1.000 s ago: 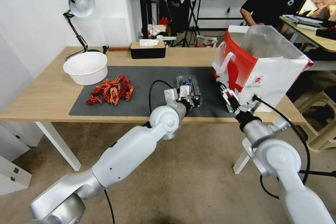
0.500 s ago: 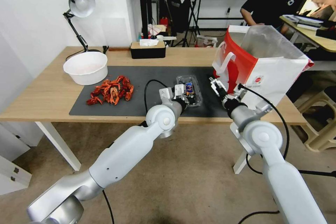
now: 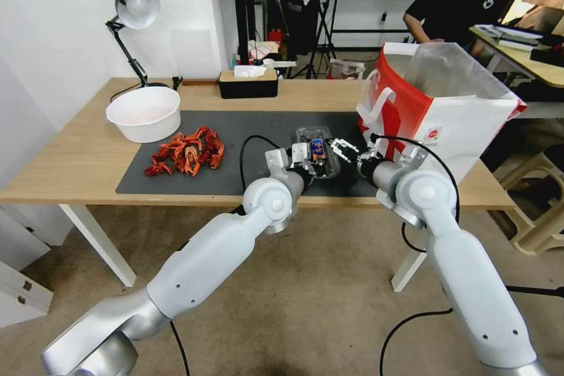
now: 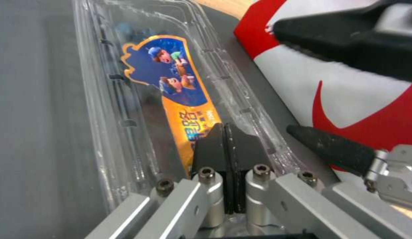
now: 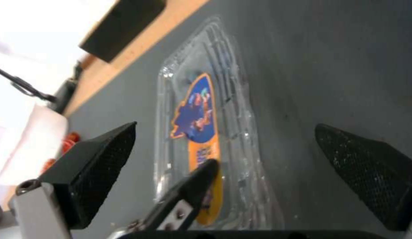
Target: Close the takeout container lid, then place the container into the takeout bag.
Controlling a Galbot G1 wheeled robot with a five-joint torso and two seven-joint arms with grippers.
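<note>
Wooden table [image 3: 70,158], long dark mat [image 3: 252,129] across its middle. Takeout bag [image 3: 446,123] stands upright and open-mouthed at the table's right end, its foot at the mat's right edge; silvery lining visible.

White bowl [image 3: 144,113] sits toward the left end at the mat's far-left corner, red crawfish pieces [image 3: 187,153] heaped on the mat just in front of it. Black tissue box [image 3: 248,83] against the far edge.

Takeout container [image 3: 320,150] lies flat on the mat right of centre, near the front edge and just left of the bag. Lid [image 4: 139,86] down over it, blue-and-orange label [image 4: 179,96] facing up.

Left gripper [image 4: 224,139]: fingers pressed together, tips resting on the lid at the container's near end. Right gripper [image 5: 224,156]: fingers spread wide, between container and bag, facing the container.
</note>
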